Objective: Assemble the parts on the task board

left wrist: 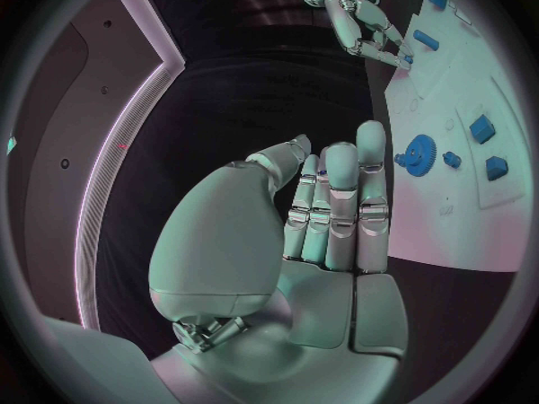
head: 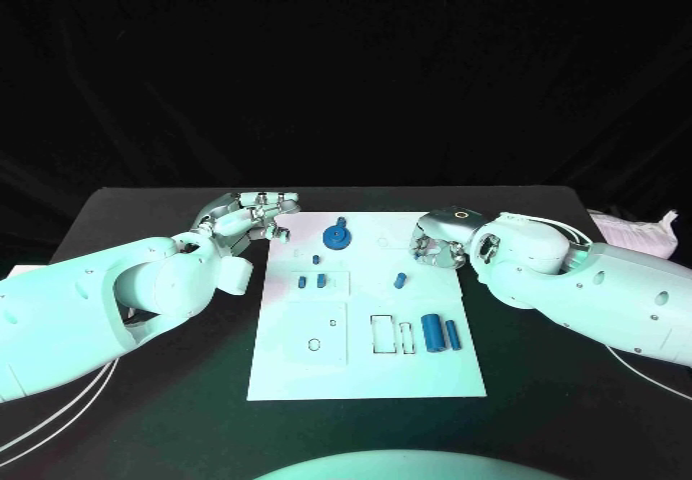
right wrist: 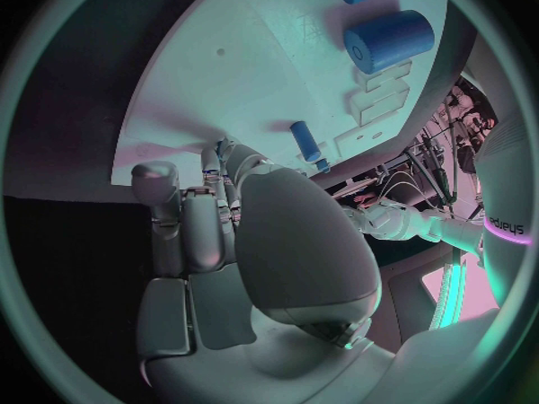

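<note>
Task board lies mid-counter. Left hand, fingers straight, holds nothing, at board's far-left corner; gear part just right of it. Right hand at far-right edge, grip state indeterminate. Left hand nearer gear.

- Black table: my work surface, dark and matte, running from the near edge out to a straight far edge; it also shows in my left wrist view.
- White cables: two thin lines lying on the table at the near left, curving toward the left edge.
- Pale bundle: a whitish, crumpled-looking object at the table's far right corner; I cannot tell what it is.
- Pale flat piece: at the table's left edge, partly hidden; kind unclear.
- Black backdrop: dark folds behind the table's far edge.
</note>
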{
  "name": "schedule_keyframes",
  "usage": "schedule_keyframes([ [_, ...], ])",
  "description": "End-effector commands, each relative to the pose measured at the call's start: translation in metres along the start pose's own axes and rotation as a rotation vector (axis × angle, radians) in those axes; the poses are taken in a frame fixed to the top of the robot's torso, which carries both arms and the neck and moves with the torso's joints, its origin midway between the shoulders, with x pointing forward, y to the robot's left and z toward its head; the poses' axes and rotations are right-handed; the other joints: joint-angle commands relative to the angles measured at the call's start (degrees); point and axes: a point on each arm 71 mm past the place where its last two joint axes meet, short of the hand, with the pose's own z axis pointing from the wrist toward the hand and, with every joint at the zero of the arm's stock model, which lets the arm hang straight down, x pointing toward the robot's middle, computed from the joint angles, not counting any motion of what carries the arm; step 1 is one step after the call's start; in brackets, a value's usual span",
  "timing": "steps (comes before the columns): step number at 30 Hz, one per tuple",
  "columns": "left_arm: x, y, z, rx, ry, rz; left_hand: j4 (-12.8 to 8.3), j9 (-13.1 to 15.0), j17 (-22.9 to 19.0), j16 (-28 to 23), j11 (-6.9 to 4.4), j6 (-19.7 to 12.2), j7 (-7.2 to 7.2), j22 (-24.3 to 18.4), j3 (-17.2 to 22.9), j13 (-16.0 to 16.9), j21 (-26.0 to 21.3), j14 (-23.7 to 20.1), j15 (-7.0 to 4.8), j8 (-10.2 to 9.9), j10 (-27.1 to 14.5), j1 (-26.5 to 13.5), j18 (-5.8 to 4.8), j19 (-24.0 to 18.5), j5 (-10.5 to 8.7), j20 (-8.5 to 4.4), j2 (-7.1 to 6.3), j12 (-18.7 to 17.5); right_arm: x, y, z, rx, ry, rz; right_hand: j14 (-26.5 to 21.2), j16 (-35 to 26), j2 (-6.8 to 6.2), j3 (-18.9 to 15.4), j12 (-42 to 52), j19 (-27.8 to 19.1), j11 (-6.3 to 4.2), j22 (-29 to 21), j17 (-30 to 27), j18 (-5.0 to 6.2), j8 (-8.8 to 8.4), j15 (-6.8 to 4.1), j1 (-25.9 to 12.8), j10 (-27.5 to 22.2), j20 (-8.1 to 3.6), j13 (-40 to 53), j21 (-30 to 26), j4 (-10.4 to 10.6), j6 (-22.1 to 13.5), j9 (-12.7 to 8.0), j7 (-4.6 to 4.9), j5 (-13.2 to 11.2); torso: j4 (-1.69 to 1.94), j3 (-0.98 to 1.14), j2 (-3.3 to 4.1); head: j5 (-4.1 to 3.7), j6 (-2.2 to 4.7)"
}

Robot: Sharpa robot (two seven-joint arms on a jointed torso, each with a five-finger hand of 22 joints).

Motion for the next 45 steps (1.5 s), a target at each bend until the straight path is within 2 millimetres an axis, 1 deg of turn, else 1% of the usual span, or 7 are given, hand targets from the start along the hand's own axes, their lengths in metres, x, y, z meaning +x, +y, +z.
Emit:
schedule_keyframes([
  [1,0.003,0.0,0.0,0.001,0.025,-0.011,0.0,0.0,-0.2,-0.4,0.1,-0.5,0.02,-0.1,-0.3,0.0,-0.4,-0.5,-0.04,-0.1,-0.4,0.4,1.03,-0.5,-0.18,0.04,0.21,0.3,0.008,0.001,0.001,0.005,0.057,-0.022,2.9,0.4,0.93,1.2,0.2,0.6,-0.1,0.3,0.1,-0.89,0.21,-0.49,0.2,0.7,-0.03,-0.2,0.3,-0.5,0.6,0.2,0.05,-0.5,0.03,0.0,-0.02,-0.14,-0.06],
  [6,0.004,0.0,0.0,0.002,0.027,-0.008,0.0,0.0,-0.2,-0.4,0.1,-0.5,0.02,-0.1,-0.3,0.0,-0.4,-0.5,-0.04,-0.1,-0.4,0.4,1.03,-0.5,-0.18,0.04,0.21,0.3,0.011,0.001,0.003,0.009,0.068,-0.032,2.9,0.6,0.89,3.2,-0.3,0.6,-0.1,0.8,0.2,-0.95,0.02,-0.53,-0.4,1.3,-0.15,-0.7,0.7,-1.5,0.9,0.2,0.06,-1.1,0.09,-0.03,0.0,-0.31,-0.17],
  [15,0.004,-0.001,0.0,0.01,0.028,-0.002,-0.1,0.0,-0.5,-0.5,0.11,-0.5,0.05,-0.2,-0.4,0.0,-0.5,-0.7,-0.03,-0.1,-0.4,0.5,1.03,-0.5,-0.17,0.05,0.29,0.4,0.012,0.007,0.004,0.005,0.028,-0.031,2.9,0.8,-0.3,5.3,-1.4,0.3,0.28,1.1,0.2,-0.98,-0.74,-0.14,-2.6,0.6,0.06,-1.2,1.1,-2.4,0.3,0.0,0.45,-1.9,0.02,-0.07,-0.04,-0.35,-0.42],
  [25,0.005,-0.002,0.001,0.027,0.029,0.004,-0.1,0.0,-0.7,-0.6,0.13,-0.5,0.09,-0.3,-0.4,0.0,-0.6,-0.8,-0.02,-0.1,-0.5,0.7,1.04,-0.5,-0.14,0.06,0.56,0.6,0.004,0.012,-0.001,-0.007,-0.069,0.004,3.0,1.1,-0.31,6.0,-1.4,0.9,0.28,2.2,0.6,-1.18,-0.7,-0.22,-3.7,0.8,0.29,-1.1,1.8,-2.4,0.5,0.0,0.45,-2.0,-0.01,0.02,-0.09,-0.37,-0.35],
  [38,0.002,-0.002,0.001,0.03,0.031,0.001,-0.2,0.0,-1.0,-0.8,0.18,-0.6,0.15,-0.4,-0.5,0.0,-0.7,-0.9,0.0,-0.1,-0.6,0.8,1.03,-0.5,-0.16,0.07,0.65,0.7,-0.01,0.012,-0.011,-0.001,-0.127,0.043,3.0,1.3,-0.34,6.5,-1.4,1.1,0.28,2.6,0.8,-1.25,-0.73,-0.23,-4.0,0.9,0.32,-1.1,2.1,-2.5,0.5,0.1,0.47,-2.0,-0.11,-0.05,-0.09,-0.59,-0.32],
  [41,0.002,-0.002,0.001,0.031,0.034,-0.005,-0.2,0.0,-1.1,-0.9,0.2,-0.7,0.17,-0.4,-0.6,0.0,-0.7,-1.0,0.03,-0.2,-0.7,0.7,1.03,-0.5,-0.16,0.08,0.66,0.7,-0.013,0.015,-0.012,-0.009,-0.134,0.057,3.0,1.4,-0.38,6.6,-1.4,1.2,0.3,2.7,0.9,-1.25,-0.76,-0.22,-4.1,0.8,0.33,-1.1,2.2,-2.5,0.5,0.0,0.5,-2.1,-0.1,-0.07,-0.02,-0.46,-0.13],
  [45,0.002,-0.002,0.001,0.031,0.035,-0.009,-0.2,0.0,-1.1,-0.9,0.2,-0.7,0.17,-0.4,-0.6,0.0,-0.7,-1.0,0.03,-0.2,-0.7,0.7,1.03,-0.5,-0.16,0.08,0.66,0.7,-0.018,0.026,-0.014,-0.039,-0.148,0.076,3.0,1.5,-0.39,6.7,-1.4,1.2,0.3,2.7,0.9,-1.26,-0.77,-0.21,-4.1,0.9,0.33,-1.1,2.2,-2.6,0.5,0.0,0.51,-2.1,0.21,-0.05,-0.04,-0.42,-0.3],
])
